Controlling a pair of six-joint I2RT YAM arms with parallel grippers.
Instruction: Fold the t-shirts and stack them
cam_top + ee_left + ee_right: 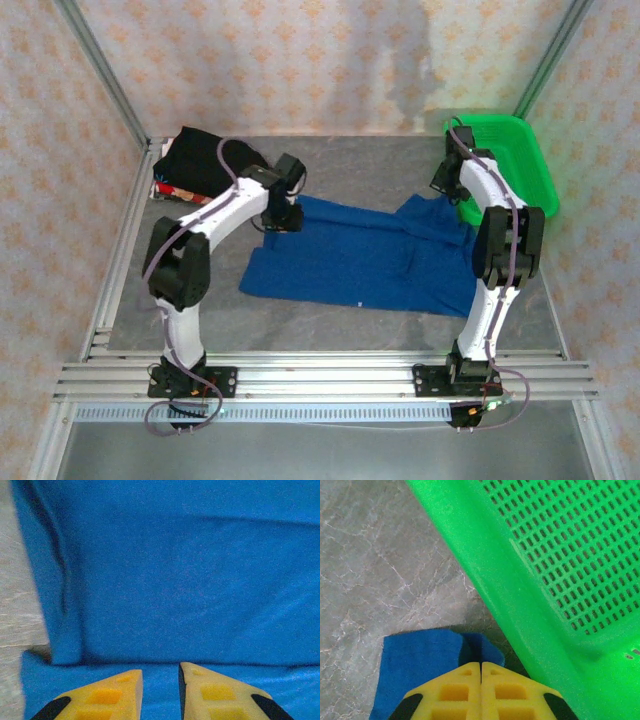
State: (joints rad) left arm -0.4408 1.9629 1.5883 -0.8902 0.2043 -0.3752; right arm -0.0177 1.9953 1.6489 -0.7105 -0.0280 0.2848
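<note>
The royal blue t-shirt (370,260) lies spread across the middle of the table, plain side up, its right part rumpled. My left gripper (283,215) hovers at its back left corner. In the left wrist view its yellow fingers (120,690) stand a little apart, open, over the blue cloth (190,580), with a fold line just ahead. My right gripper (447,185) is at the shirt's back right corner. There its fingers (455,690) are shut on a pinch of the blue cloth (420,665). The black t-shirt (200,160) lies at the back left on the red-patterned one (168,190).
A green plastic basket (510,160) stands at the back right, its wall (545,580) close beside my right gripper. Metal frame rails run along the left side (125,250) and the near edge. Bare grey table (330,160) lies behind the blue shirt.
</note>
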